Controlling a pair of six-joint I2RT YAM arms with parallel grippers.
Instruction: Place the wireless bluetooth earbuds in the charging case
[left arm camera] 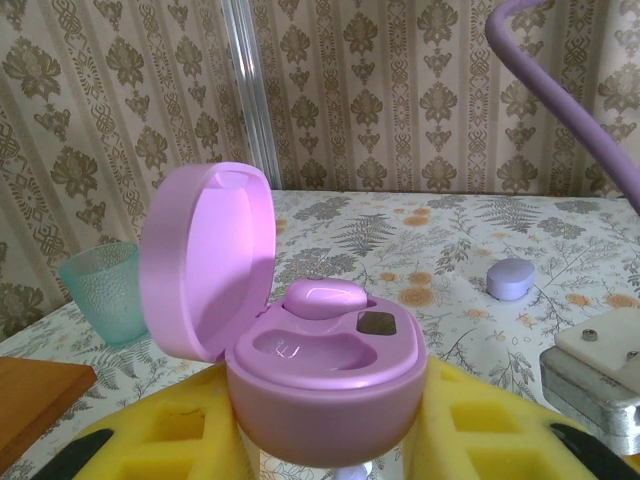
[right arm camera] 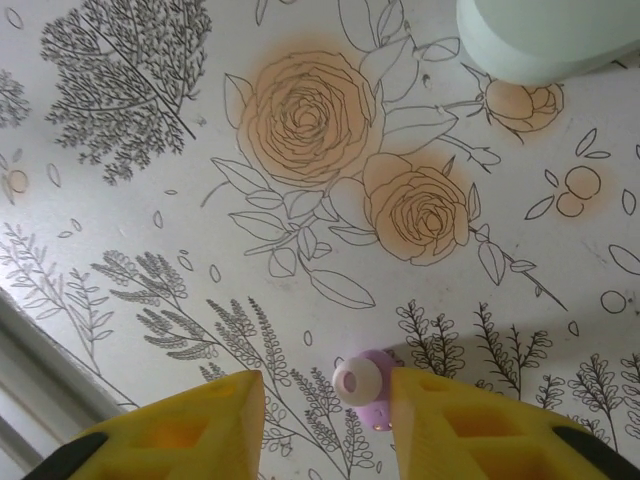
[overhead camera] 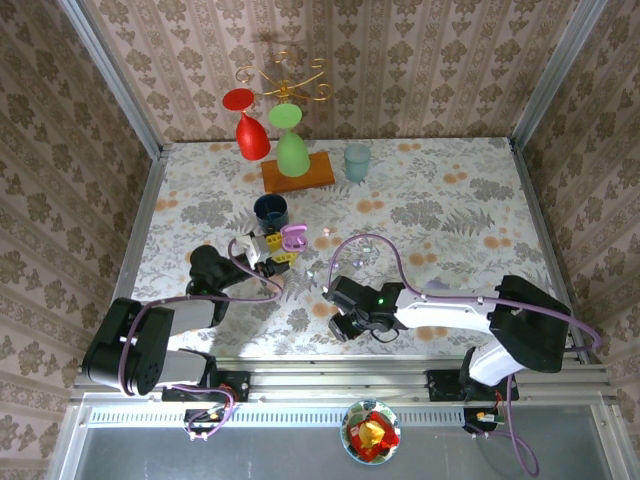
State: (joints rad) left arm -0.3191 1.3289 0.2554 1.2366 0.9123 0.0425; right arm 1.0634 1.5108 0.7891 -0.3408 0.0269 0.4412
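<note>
While straddling an earbud (right arm camera: 358, 386) (lilac), the right gripper (right arm camera: 326, 388) hangs low

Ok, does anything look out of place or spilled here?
One earbud lies loose on the table between the right gripper's open jaws. The pink case in the left gripper has one bud seated and its other well empty.

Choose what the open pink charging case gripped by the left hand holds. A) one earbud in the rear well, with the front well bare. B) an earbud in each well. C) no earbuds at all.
A: the left wrist view shows the charging case between the fingers of the left hand with its lid up, one earbud seated at the back and the front well bare.
</note>
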